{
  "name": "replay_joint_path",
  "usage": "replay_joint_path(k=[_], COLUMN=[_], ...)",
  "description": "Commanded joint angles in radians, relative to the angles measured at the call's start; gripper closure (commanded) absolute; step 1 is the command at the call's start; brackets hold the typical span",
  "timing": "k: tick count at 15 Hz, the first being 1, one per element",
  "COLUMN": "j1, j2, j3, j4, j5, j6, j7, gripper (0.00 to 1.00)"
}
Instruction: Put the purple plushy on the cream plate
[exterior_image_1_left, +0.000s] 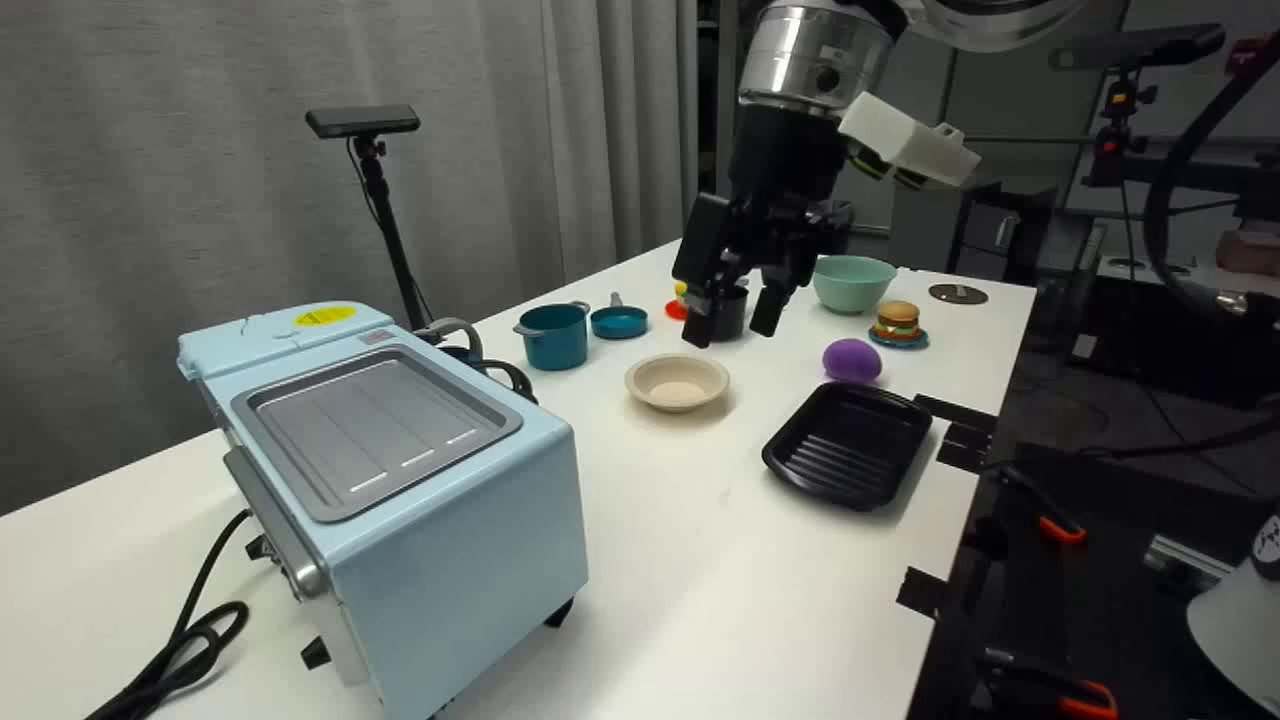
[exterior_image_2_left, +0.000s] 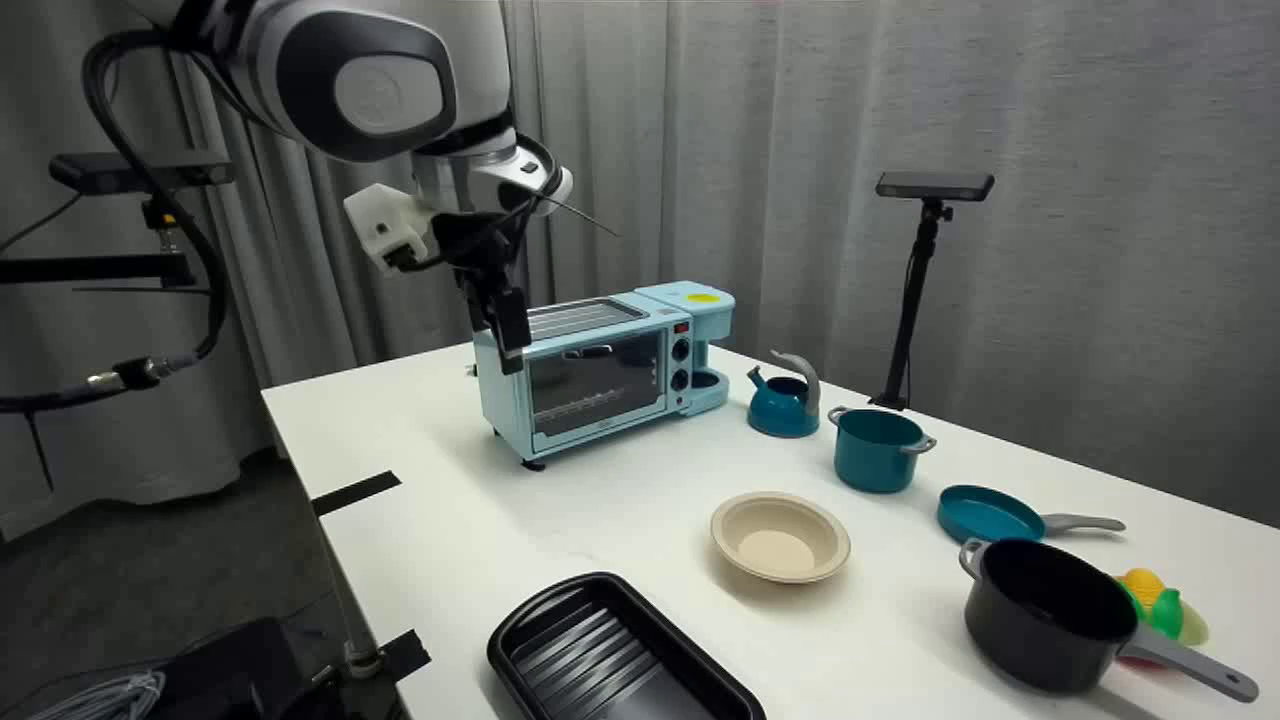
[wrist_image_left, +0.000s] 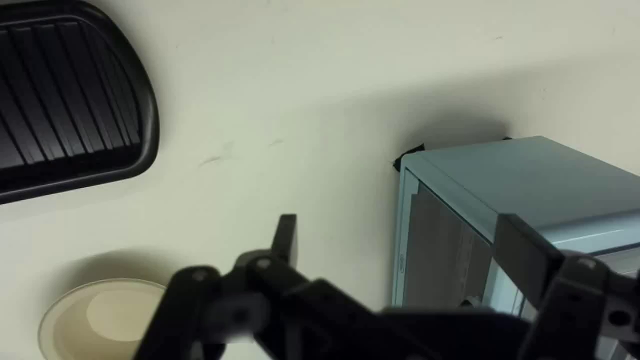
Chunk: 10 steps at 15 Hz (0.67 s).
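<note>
Jaws wide apart above the table (exterior_image_1_left: 690, 570), purple plushy (exterior_image_1_left: 852, 360) well away from them, near the black tray (exterior_image_1_left: 848, 448).

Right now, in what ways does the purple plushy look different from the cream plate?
The purple plushy is strongly coloured, while the cream plate is pale. The plushy bulges upward in a rounded lump, whereas the plate is a shallow dish with a raised rim. The plushy is also smaller across than the plate. Both rest on the white table, and the open pincer holds neither.
</note>
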Motion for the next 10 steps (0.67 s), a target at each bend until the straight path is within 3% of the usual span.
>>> replay_joint_path(k=[1, 10], j1=[0.001, -0.015], j2=[0.000, 0.029], j3=[-0.001, -0.010], j4=[0.001, 0.031], j5=[-0.001, -0.032], j6=[-0.003, -0.014], j7=[0.001, -0.014], gripper=[0.00, 0.00])
